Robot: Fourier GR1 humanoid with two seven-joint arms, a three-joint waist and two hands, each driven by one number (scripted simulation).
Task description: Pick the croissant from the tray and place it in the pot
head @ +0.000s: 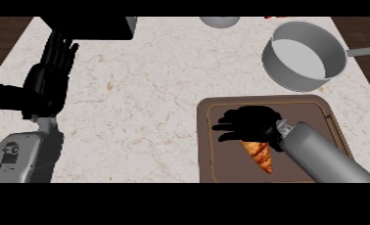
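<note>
counter [145,97]; brown tray [209,170]; golden ridged croissant [260,156] partly under right robot hand [249,123]

No legible text, label, number or sign on pot [274,70], tray [210,169] or counter [145,97].

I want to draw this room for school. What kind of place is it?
Most likely a kitchen. A marbled counter holds a grey pot with a handle, and a croissant lies on a brown tray.

Pale marbled counter [145,87], dark wood surround [9,31]
</note>
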